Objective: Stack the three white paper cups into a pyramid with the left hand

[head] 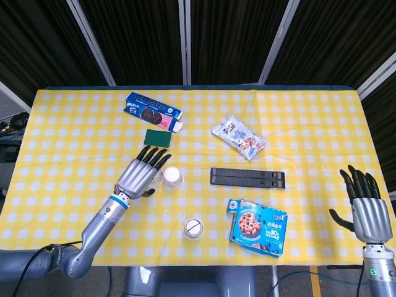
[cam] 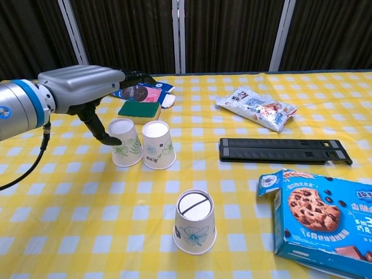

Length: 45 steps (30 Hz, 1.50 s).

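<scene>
Three white paper cups with green leaf prints stand upside down on the yellow checked table. Two are side by side: the left cup [cam: 125, 143] and the middle cup [cam: 158, 145] [head: 173, 178]. The third cup [cam: 195, 222] [head: 193, 228] stands alone nearer the front edge. My left hand [cam: 81, 86] [head: 141, 172] hovers over the left cup with its fingers stretched out flat above it, hiding most of it in the head view. Its thumb [cam: 107, 137] hovers in front of that cup, and nothing is gripped. My right hand [head: 368, 207] rests open at the far right, fingers spread, away from the cups.
A blue cookie box [head: 257, 226] [cam: 325, 218] lies right of the lone cup. A black flat bar [head: 247, 178] [cam: 283, 150] lies mid-table. Behind are a snack bag [head: 239, 137], a green sponge [cam: 139, 109] and a blue biscuit box [head: 152, 111].
</scene>
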Motion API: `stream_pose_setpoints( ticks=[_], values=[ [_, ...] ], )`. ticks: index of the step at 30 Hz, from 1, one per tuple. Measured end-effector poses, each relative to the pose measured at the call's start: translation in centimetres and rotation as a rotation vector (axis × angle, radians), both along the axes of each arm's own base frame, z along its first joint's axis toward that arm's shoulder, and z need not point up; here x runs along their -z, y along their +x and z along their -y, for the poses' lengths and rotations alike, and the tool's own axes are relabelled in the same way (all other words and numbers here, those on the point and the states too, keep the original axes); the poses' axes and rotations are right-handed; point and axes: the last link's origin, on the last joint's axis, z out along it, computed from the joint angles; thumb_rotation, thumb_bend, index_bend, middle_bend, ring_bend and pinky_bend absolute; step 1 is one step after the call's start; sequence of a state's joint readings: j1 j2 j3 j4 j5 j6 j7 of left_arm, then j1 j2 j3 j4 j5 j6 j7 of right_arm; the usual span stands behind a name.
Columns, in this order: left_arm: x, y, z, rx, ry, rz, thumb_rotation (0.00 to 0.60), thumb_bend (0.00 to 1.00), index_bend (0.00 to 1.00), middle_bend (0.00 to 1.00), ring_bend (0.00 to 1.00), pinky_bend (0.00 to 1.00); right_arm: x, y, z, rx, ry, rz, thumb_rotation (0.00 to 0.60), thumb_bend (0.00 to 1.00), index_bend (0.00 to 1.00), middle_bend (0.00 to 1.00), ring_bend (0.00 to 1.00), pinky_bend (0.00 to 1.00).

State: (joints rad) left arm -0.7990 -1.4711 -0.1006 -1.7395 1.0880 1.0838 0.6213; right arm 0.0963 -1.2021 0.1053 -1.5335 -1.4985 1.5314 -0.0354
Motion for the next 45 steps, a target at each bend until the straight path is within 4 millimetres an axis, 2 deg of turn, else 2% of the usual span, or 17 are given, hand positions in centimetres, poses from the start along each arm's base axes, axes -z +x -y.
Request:
stream_pose_setpoints(
  ticks=[7, 10, 17, 26, 39, 42, 45],
  values=[
    [0.1, 1.3, 2.2, 0.120, -0.053, 0.019, 0.600, 0.10, 0.04, 0.00, 0.00, 0.00, -0.4, 0.3, -0.3, -0.015, -0.012, 0.008, 0.600, 0.10, 0.03, 0.00, 0.00, 0.00],
    [0.7, 1.6, 2.7, 0.149, -0.087, 0.005, 0.600, 0.10, 0.10, 0.00, 0.00, 0.00, -0.5, 0.4, -0.4, -0.018, -0.016, 0.011, 0.600, 0.10, 0.03, 0.00, 0.00, 0.00],
    [2.4, 2.5, 3.9, 0.243, -0.172, -0.054, 0.600, 0.10, 0.12, 0.00, 0.00, 0.00, -0.7, 0.3, -0.3, -0.016, -0.019, 0.019, 0.600, 0.10, 0.03, 0.00, 0.00, 0.00],
    [4.2, 4.2, 5.2, 0.330, -0.267, -0.050, 0.600, 0.10, 0.12, 0.00, 0.00, 0.00, -1.1, 0.1, -0.3, -0.011, -0.027, 0.030, 0.600, 0.10, 0.03, 0.00, 0.00, 0.00],
    [5.7, 4.7, 6.0, 0.360, -0.309, -0.097, 0.600, 0.10, 0.15, 0.00, 0.00, 0.00, -1.5, -0.1, -0.3, 0.000, -0.034, 0.044, 0.600, 0.10, 0.04, 0.00, 0.00, 0.00],
    [6.0, 4.8, 6.1, 0.361, -0.314, -0.103, 0.600, 0.11, 0.20, 0.00, 0.00, 0.00, -1.6, -0.1, -0.2, 0.003, -0.037, 0.045, 0.600, 0.10, 0.04, 0.00, 0.00, 0.00],
    [6.3, 4.8, 6.2, 0.360, -0.322, -0.107, 0.600, 0.16, 0.32, 0.00, 0.00, 0.00, -1.6, -0.2, -0.2, 0.005, -0.036, 0.048, 0.600, 0.10, 0.05, 0.00, 0.00, 0.00]
  ],
)
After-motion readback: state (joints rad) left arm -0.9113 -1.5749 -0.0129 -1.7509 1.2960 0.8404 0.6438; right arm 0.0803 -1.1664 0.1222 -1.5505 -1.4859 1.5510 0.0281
